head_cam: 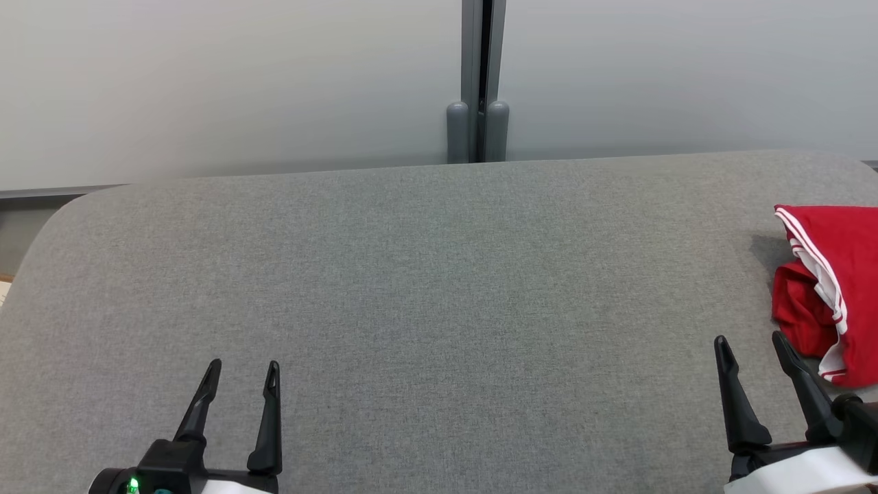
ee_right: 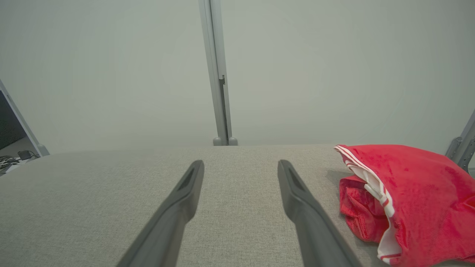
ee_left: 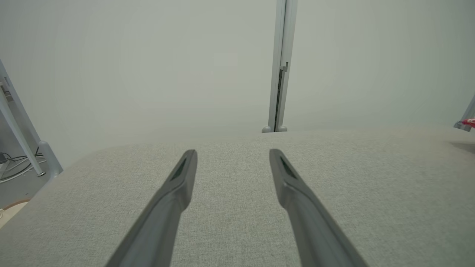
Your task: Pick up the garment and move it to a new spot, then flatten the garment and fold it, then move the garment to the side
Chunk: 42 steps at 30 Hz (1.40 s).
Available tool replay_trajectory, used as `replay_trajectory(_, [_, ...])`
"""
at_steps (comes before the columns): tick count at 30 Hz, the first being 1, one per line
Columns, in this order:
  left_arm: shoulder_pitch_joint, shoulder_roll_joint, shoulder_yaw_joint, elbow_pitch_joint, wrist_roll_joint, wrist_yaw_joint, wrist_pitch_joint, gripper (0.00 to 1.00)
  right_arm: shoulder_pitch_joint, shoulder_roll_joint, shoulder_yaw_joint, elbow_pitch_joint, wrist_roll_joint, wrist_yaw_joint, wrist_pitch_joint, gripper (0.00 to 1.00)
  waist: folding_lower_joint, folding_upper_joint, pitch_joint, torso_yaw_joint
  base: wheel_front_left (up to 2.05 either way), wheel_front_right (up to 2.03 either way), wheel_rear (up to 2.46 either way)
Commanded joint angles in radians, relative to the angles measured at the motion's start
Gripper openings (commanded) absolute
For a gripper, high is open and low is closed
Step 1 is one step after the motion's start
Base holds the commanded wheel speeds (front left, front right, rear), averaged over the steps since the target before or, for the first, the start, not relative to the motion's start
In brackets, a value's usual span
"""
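Observation:
The garment (head_cam: 833,274) is red with white-striped trim and lies bunched at the right edge of the grey padded table (head_cam: 439,288); the right wrist view shows the garment (ee_right: 415,196) to the right of my fingers. My right gripper (head_cam: 751,339) stands open just left of and nearer than the garment, apart from it, with nothing between its fingers (ee_right: 185,185). At the lower left my left gripper (head_cam: 245,367) is open and empty over bare table; in its own wrist view the left gripper (ee_left: 233,152) has spread fingers, and a sliver of the garment (ee_left: 468,121) shows far right.
A grey post (head_cam: 478,82) rises behind the table's far edge against a pale wall. Cables and a frame leg (ee_left: 22,148) show past the table's left corner. The table's rounded left corner (head_cam: 62,213) drops off.

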Motion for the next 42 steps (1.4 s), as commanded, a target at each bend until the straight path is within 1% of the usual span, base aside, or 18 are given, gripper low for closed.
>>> replay_trajectory(1, [0.011,0.009,-0.002,0.002,-0.006,-0.004,0.002,1.00,0.013,0.001,0.001,-0.004,-0.001,0.000,0.005,1.00,0.0000,0.0000,-0.007,-0.001,0.00,0.00,0.00])
replay_trajectory(5, [0.020,0.015,-0.008,-0.001,0.002,0.004,0.008,1.00,0.025,0.003,-0.002,-0.014,-0.001,0.000,0.011,1.00,0.0000,0.0000,-0.018,-0.001,0.00,0.00,0.00])
replay_trajectory(13, [0.016,0.019,-0.016,-0.004,-0.002,0.006,0.013,1.00,0.027,0.010,-0.008,-0.026,0.001,0.000,0.016,1.00,0.0000,0.0000,-0.018,0.000,0.00,0.00,0.00])
replay_trajectory(27, [0.001,0.026,-0.024,0.004,-0.012,0.013,0.013,1.00,0.022,0.017,-0.002,-0.017,0.008,0.000,0.008,1.00,0.0000,0.0000,-0.017,0.000,0.00,0.00,0.00])
replay_trajectory(38, [-0.014,0.034,-0.032,0.010,-0.018,0.006,0.010,1.00,0.015,0.020,0.000,-0.006,0.016,0.000,0.000,1.00,0.0000,0.0000,-0.010,0.001,0.00,0.00,0.00])
replay_trajectory(40, [-0.013,0.037,-0.039,0.014,-0.025,-0.006,0.021,1.00,0.016,0.020,0.000,-0.006,0.016,0.000,0.000,1.00,0.0000,0.0000,-0.009,0.002,0.00,0.00,0.00])
replay_trajectory(41, [-0.002,0.032,-0.040,0.014,-0.025,-0.006,0.023,0.00,0.016,0.021,0.001,-0.007,0.012,0.000,0.005,0.00,0.0000,0.0000,-0.009,0.002,0.00,0.00,0.00])
replay_trajectory(42, [0.002,0.028,-0.042,0.021,-0.026,-0.006,0.023,0.00,0.018,0.022,0.002,0.001,0.012,0.000,0.006,0.00,0.0000,0.0000,-0.009,0.002,0.00,0.00,0.00])
